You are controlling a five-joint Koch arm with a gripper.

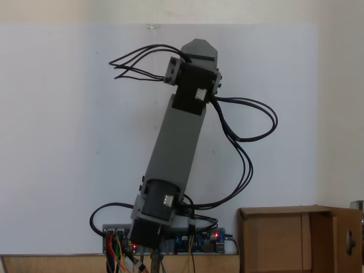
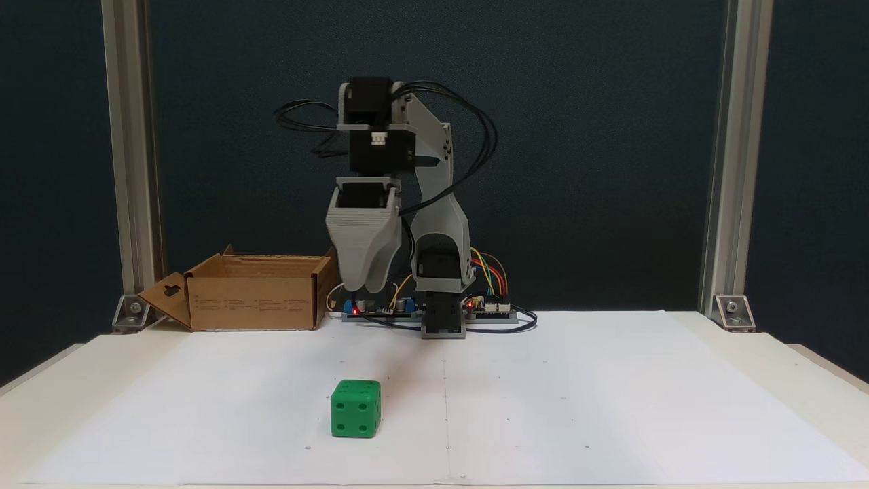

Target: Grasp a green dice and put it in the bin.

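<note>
One green dice sits alone on the white table, well apart from the bin, while the gripper hangs above with its jaws part open, holding nothing.

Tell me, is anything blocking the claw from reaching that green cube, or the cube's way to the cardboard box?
Nothing visible does. The gripper hangs above the white sheet, with bare paper between it and the green dice. The bin sits back left in this fixed view, open-topped, with bare sheet between it and the dice.
</note>
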